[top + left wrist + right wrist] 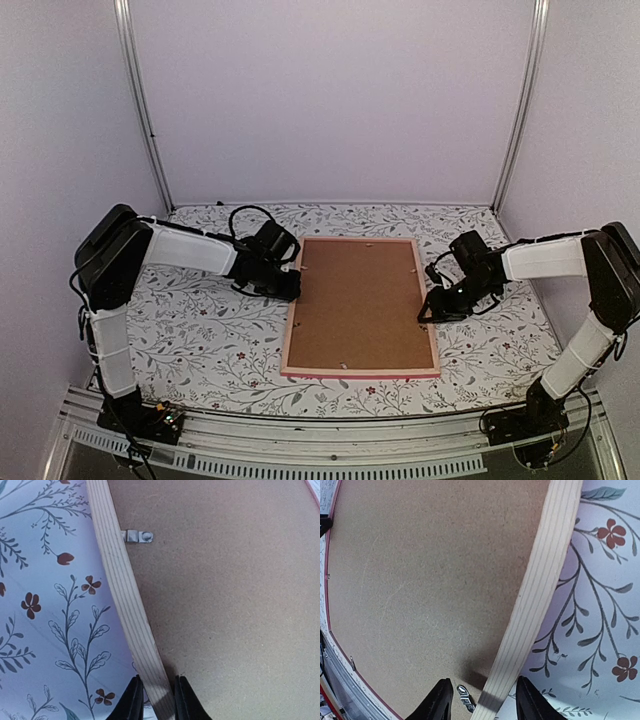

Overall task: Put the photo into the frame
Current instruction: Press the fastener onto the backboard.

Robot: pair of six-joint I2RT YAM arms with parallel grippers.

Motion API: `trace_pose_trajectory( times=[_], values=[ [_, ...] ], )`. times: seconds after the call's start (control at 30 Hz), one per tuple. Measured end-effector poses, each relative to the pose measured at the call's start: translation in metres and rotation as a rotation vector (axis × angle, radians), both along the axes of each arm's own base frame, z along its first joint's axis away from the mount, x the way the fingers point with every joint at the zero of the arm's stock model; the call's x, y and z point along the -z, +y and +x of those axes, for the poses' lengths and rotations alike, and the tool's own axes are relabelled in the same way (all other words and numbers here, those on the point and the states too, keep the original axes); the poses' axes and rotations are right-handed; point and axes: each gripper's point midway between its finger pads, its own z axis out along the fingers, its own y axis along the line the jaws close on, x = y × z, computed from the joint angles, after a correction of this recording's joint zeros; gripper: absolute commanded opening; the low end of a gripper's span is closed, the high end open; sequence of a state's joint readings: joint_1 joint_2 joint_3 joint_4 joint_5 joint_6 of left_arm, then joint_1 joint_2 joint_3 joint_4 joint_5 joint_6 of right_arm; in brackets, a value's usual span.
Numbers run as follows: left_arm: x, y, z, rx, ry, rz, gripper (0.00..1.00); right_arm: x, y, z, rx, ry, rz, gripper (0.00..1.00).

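Note:
The frame [289, 322] lies face down on the table, its pale wooden rails around a brown backing board [360, 305]. The photo is hidden. My left gripper [290, 283] is shut on the frame's left rail [120, 580], one finger on each side of the wood. My right gripper [428, 308] stands open astride the right rail [540, 580], with a gap between the rail and the inner finger. In the wrist views the left gripper [159, 700] and right gripper [482, 705] show only their black fingertips.
The tablecloth [200, 330] has a floral print. Small metal turn clips [137, 536] [465, 697] sit on the backing board beside the rails. Purple walls close in the back and sides. A metal rail [320, 445] runs along the near table edge.

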State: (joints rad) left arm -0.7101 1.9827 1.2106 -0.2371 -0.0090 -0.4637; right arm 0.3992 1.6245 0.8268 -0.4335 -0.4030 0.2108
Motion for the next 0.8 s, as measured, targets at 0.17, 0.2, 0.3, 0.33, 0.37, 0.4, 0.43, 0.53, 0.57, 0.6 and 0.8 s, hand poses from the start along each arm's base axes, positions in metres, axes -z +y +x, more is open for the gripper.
trace_pose_trajectory(
  times=[0.17, 0.2, 0.3, 0.33, 0.37, 0.4, 0.43, 0.53, 0.57, 0.6, 0.8],
  values=[
    [0.0, 0.0, 0.0, 0.004, 0.003, -0.004, 0.22, -0.004, -0.002, 0.009, -0.006, -0.04, -0.028, 0.49],
    [0.0, 0.0, 0.0, 0.005, 0.004, -0.005, 0.22, -0.004, -0.002, 0.009, -0.009, -0.043, -0.039, 0.5],
    [0.0, 0.001, 0.001, 0.007, 0.006, -0.008, 0.21, -0.003, -0.003, 0.006, -0.022, -0.045, -0.065, 0.52],
    [0.0, 0.001, 0.001, 0.007, 0.007, -0.009, 0.21, -0.003, -0.003, 0.005, -0.025, -0.045, -0.072, 0.52],
    [0.0, 0.0, 0.001, 0.008, 0.008, -0.009, 0.22, -0.004, -0.003, 0.004, -0.028, -0.046, -0.079, 0.52],
    [0.0, 0.001, 0.001, 0.007, 0.008, -0.01, 0.21, -0.005, -0.003, 0.003, -0.031, -0.049, -0.083, 0.52],
    [0.0, 0.001, 0.001, 0.006, 0.008, -0.01, 0.21, -0.006, -0.003, 0.002, -0.033, -0.052, -0.085, 0.52],
    [0.0, 0.003, 0.002, 0.003, 0.009, -0.011, 0.21, -0.011, -0.002, -0.001, -0.041, -0.061, -0.093, 0.5],
    [0.0, 0.003, 0.002, 0.003, 0.009, -0.011, 0.21, -0.011, -0.001, -0.002, -0.045, -0.06, -0.095, 0.5],
    [0.0, 0.003, 0.002, 0.003, 0.01, -0.012, 0.21, -0.01, -0.001, -0.003, -0.048, -0.058, -0.098, 0.5],
    [0.0, 0.003, 0.003, 0.003, 0.012, -0.015, 0.21, -0.009, 0.002, -0.01, -0.069, -0.045, -0.105, 0.5]
  ],
)
